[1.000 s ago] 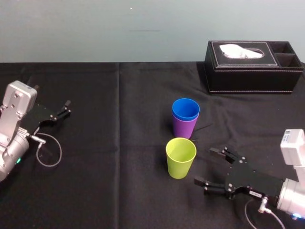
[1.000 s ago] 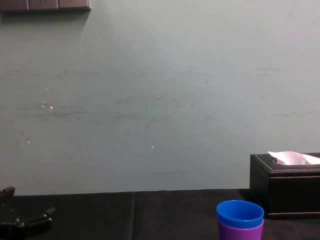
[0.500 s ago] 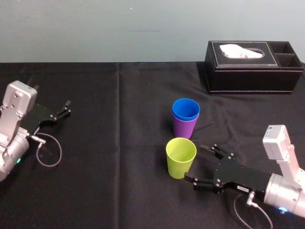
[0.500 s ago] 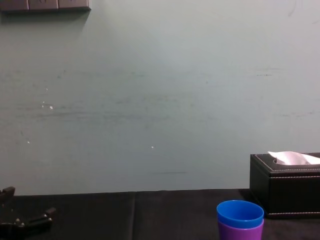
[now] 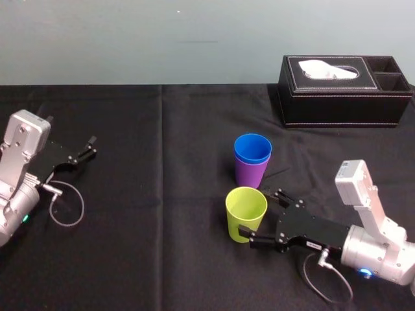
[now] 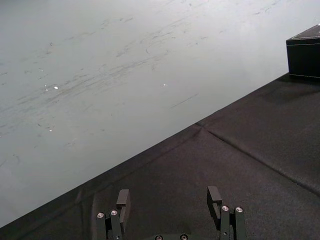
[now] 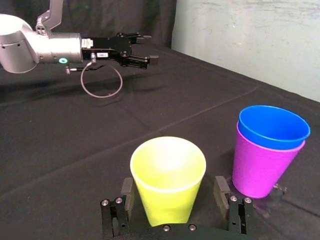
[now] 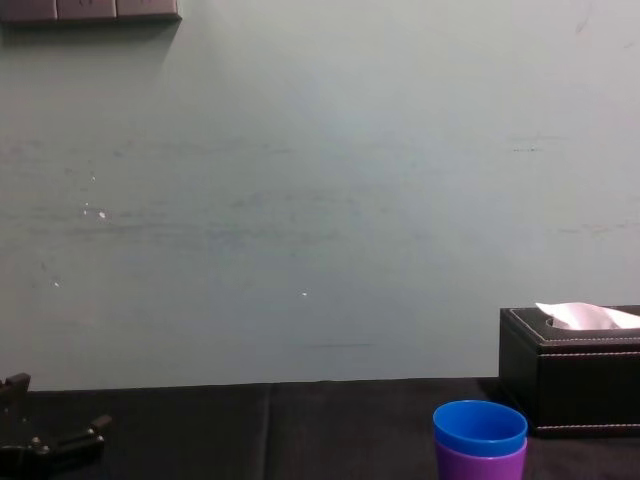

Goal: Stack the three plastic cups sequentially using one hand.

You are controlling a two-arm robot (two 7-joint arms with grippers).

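The yellow-green cup (image 5: 246, 212) stands upright on the black cloth, nearest to me. My right gripper (image 5: 257, 212) is open, with one finger on each side of this cup's lower half. In the right wrist view the yellow-green cup (image 7: 167, 180) sits between the fingers of the right gripper (image 7: 173, 186) with a small gap on both sides. Just behind it, the blue cup (image 5: 253, 149) is nested inside the purple cup (image 5: 251, 173). The blue cup (image 8: 480, 428) and the purple rim (image 8: 480, 466) show low in the chest view. My left gripper (image 5: 91, 148) rests open at the far left.
A black tissue box (image 5: 343, 91) stands at the back right, behind the cups. A thin cable loop (image 5: 65, 204) lies by the left arm. The black cloth (image 5: 162, 246) covers the table between the two arms.
My right gripper has moved leftward above the cloth, still open, until its fingers came to either side of the yellow-green cup. The cups and left arm have not moved.
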